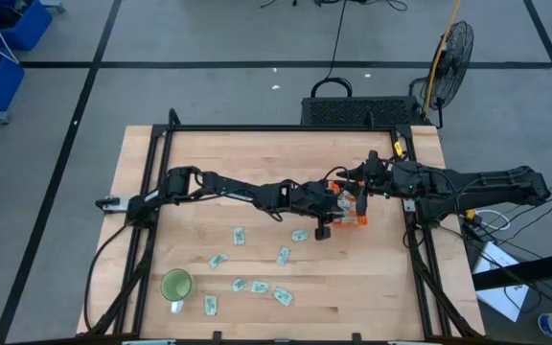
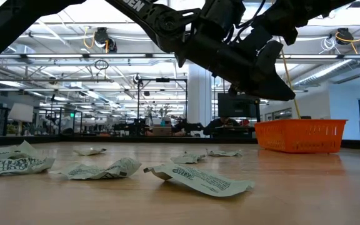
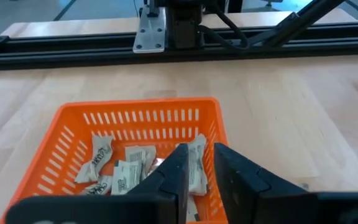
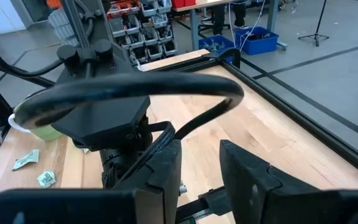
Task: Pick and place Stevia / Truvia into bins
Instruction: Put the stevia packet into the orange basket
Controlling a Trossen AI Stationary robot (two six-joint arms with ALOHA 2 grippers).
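The orange tray (image 3: 73,134) stands right of the table's middle (image 1: 357,218) and holds several pale sachets (image 3: 126,171). My left gripper (image 3: 201,163) hovers over the tray's left end (image 1: 333,213), open by a narrow gap. One sachet (image 3: 196,163) shows through that gap, leaning on the tray's wall. My right gripper (image 4: 201,167) is open and empty, hanging well above the tray's far side (image 1: 362,187), behind my left wrist. More sachets (image 1: 283,255) lie flat on the table nearer the front (image 2: 202,178).
A round green cup (image 1: 176,285) stands near the front left corner (image 4: 36,127). Loose sachets lie scattered between it and the tray (image 1: 259,287). A black frame rail (image 1: 286,127) borders the table. Both arms crowd the space over the tray; bare wood lies toward the far left.
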